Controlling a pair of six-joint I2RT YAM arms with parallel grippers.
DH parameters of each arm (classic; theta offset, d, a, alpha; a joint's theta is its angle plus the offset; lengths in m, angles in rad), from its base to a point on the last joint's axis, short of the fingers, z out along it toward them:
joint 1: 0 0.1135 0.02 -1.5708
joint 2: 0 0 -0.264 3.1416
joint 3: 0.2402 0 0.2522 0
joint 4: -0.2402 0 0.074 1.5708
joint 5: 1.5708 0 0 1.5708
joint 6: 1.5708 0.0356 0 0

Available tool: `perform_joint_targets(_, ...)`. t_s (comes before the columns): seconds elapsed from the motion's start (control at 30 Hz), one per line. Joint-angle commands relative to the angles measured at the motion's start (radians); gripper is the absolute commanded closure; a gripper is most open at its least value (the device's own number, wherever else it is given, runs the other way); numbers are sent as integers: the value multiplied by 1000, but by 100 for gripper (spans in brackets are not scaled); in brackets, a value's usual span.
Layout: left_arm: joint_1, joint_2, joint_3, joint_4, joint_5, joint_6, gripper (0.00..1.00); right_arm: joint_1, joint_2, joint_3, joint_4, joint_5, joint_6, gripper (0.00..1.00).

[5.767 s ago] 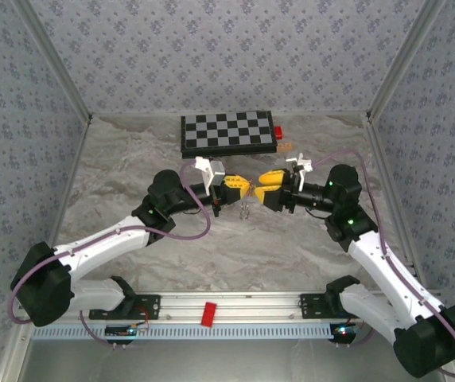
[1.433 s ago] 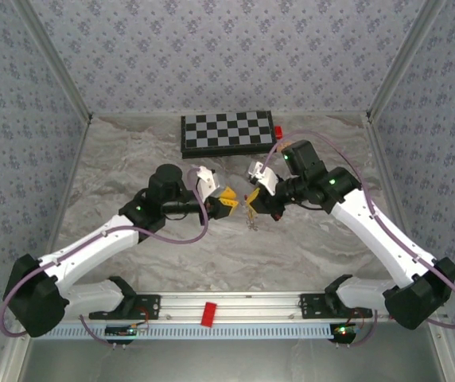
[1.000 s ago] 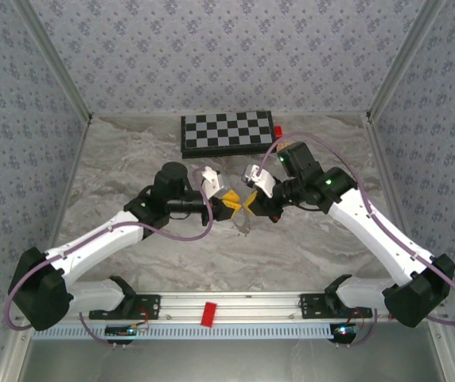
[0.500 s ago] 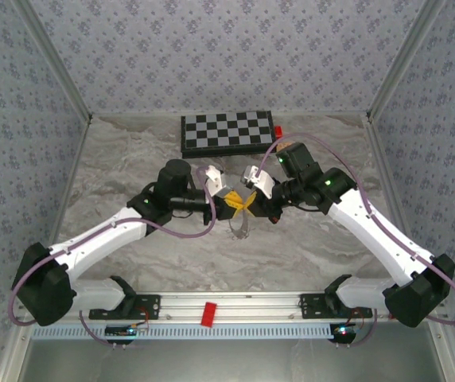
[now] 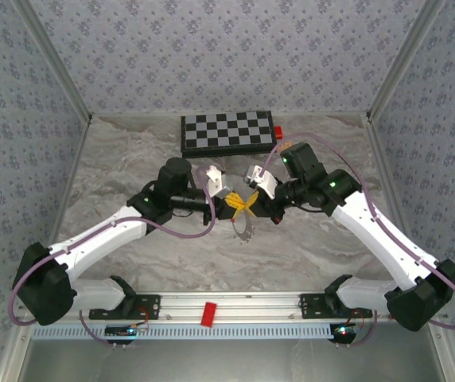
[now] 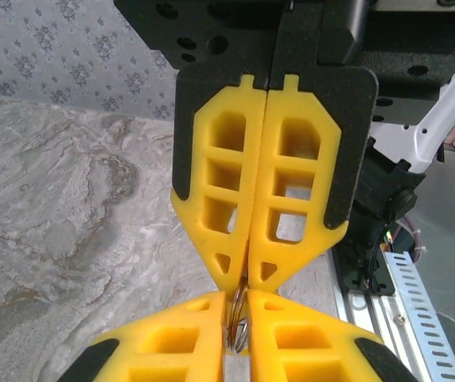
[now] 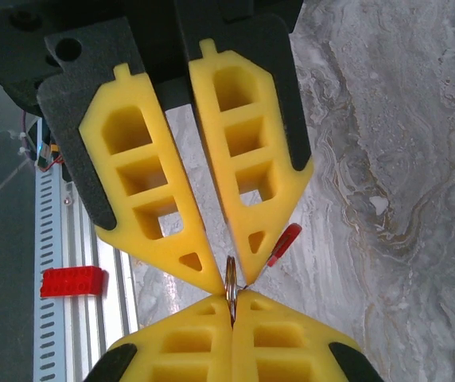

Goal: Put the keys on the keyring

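**Grippers meet tip to tip over mid-bench**

Your arms bend inward above the bench (image 5: 132, 175) centre. The right gripper (image 5: 252, 205) pinches the keyring (image 5: 243, 227) hanging there. The right wrist view adds its red section (image 7: 285, 243). The left gripper (image 5: 238, 205) brackets the ring, jaws a slit apart; you cannot tell if it grips.

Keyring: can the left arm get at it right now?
Likely yes: the left gripper has its tips slightly open around the keyring, which the right gripper pinches from the opposite side, tip to tip, with nothing between them.
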Motion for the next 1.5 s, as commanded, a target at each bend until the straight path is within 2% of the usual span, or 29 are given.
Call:
perform_joint_targets(0.0,-4,-3,17,-47,-2,27,80,-9,-33,-5,45,-55,18,100)
perform_joint_targets(0.07,-5,-3,17,-50,-11,29,74,-10,-33,-7,51,-54,22,100)
perform_joint_targets(0.23,-5,6,22,-47,-13,20,74,-10,-31,-11,61,-49,24,100)
perform_joint_targets(0.33,-4,13,25,-34,7,12,77,-10,-31,-14,68,-48,24,100)
perform_joint_targets(0.4,-7,21,29,-29,21,5,83,-10,-29,-13,69,-51,23,100)
perform_joint_targets(0.6,-13,28,33,-8,24,-11,83,-7,-17,-13,62,-58,20,100)
perform_joint_targets(0.7,-12,20,30,5,22,-22,97,-6,-17,-17,64,-50,18,100)
perform_joint_targets(0.83,-12,-2,12,40,12,-38,100,-7,-33,-34,74,-35,13,100)
perform_joint_targets(0.9,-12,-11,2,63,1,-50,100,-11,-54,-63,78,-32,19,90)
perform_joint_targets(1.0,-12,-25,-20,109,-11,-70,100,-32,-102,-117,139,-25,68,80)
perform_joint_targets(1.13,-12,-38,-50,189,-40,-110,100,-78,-183,-194,259,-34,156,80)
perform_joint_targets(1.3,-19,-59,-87,283,-91,-141,100,-187,-293,-324,474,-114,309,79)
perform_joint_targets(1.47,-44,-73,-101,325,-146,-132,100,-201,-315,-373,531,-107,334,78)
